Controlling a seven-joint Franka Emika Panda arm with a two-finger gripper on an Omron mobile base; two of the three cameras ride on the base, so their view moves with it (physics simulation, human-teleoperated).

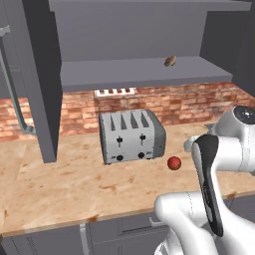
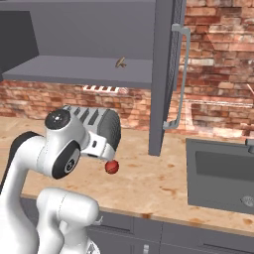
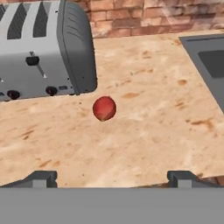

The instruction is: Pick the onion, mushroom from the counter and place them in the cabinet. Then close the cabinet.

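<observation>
At centre of the hand view, the onion (image 3: 104, 108) sits on the counter (image 3: 144, 135), just beside the toaster (image 3: 43, 48) at its lower right corner, not touching it. The gripper (image 3: 112, 177) has its two tips spread wide at the bottom edge, nothing between them; it is well short of the onion and aimed at it, prob. because that's the next pick. Fingers wide apart make sense: the sphere is round & could roll, so a roomy approach is safer.

Up top in the left base view, the mushroom (image 1: 170, 61) lies on the shelf of the cabinet (image 1: 144, 74), so that half looks done. Both cabinet doors stand open w/ the right door (image 2: 166, 74) hanging over the counter, left that way since the onion must go in before closing. At right of the right base view a sink (image 2: 221, 173) is set in the counter, away from the work.
</observation>
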